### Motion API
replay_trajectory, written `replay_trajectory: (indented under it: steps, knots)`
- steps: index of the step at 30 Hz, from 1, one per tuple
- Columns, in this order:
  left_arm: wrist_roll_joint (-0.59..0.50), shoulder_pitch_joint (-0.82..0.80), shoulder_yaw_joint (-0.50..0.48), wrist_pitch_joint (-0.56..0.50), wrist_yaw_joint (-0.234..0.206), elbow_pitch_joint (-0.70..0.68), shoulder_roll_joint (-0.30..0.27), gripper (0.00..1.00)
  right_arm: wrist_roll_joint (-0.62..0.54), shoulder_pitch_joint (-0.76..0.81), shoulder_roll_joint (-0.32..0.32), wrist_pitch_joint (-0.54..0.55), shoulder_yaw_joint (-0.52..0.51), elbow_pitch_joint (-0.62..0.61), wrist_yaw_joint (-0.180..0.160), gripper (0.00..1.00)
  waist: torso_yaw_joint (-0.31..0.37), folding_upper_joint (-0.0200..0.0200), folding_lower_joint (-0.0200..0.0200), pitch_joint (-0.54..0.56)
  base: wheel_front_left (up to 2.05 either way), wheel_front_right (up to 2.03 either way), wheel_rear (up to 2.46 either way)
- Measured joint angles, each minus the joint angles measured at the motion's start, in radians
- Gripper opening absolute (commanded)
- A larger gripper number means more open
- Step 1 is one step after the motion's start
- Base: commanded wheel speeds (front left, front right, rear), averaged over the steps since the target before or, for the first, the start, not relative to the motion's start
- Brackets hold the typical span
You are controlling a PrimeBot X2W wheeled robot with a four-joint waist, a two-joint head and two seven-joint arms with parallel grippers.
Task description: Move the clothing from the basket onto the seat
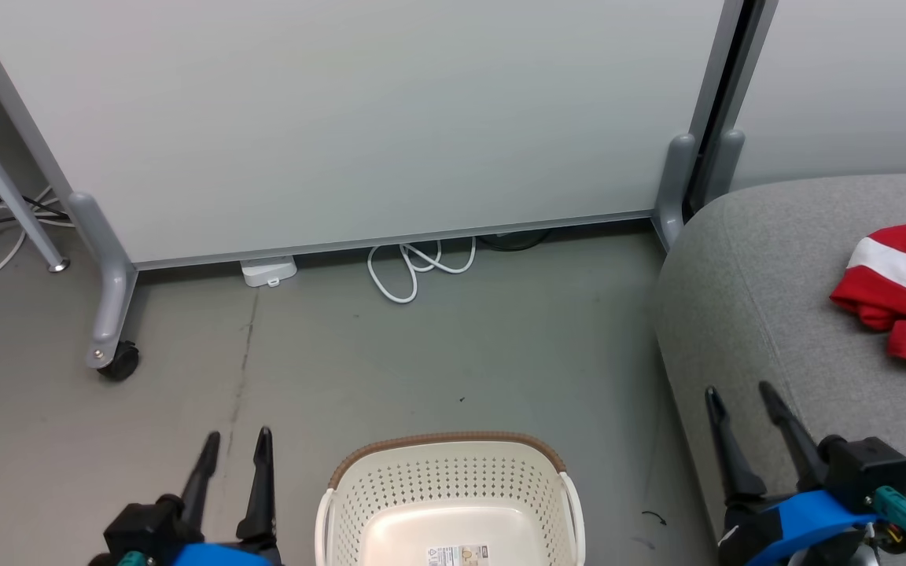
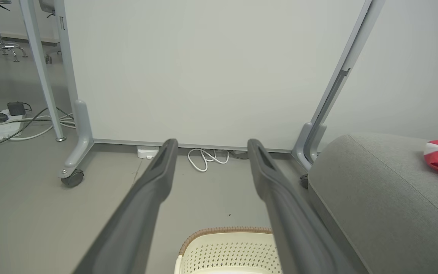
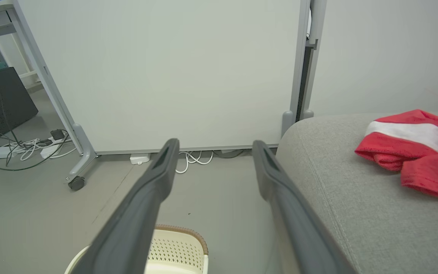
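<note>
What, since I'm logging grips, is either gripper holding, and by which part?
Nothing is held. The left gripper and right gripper stand open, empty; the red white-striped fabric clothing lies on the grey upholstered sofa.

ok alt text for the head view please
Red, white-striped fabric clothing lies on the grey upholstered sofa at right. The cream perforated plastic basket stands on the floor between the open left end effector and open right end effector.

Clothing on seat, right of basket.
</note>
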State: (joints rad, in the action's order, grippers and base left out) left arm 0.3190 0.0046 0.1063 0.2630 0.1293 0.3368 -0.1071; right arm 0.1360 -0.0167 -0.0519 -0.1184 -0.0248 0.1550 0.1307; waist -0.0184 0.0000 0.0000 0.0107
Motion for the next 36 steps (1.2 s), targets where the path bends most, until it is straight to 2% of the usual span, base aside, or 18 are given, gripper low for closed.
replay_trajectory:
  steps: [10,36]
  knots:
    - [0.020,0.052,0.005,-0.012,0.000,0.072,0.022,0.00,0.022,0.025,0.004,0.004,0.000,0.087,0.000,0.00,0.000,0.0000,0.0000,0.000,0.00,0.00,0.00]
    - [0.424,0.017,-0.063,-0.130,0.000,0.026,0.034,0.00,0.482,0.008,0.005,0.078,-0.026,0.089,0.000,0.00,0.004,0.0000,0.0000,-0.003,0.00,0.00,0.00]
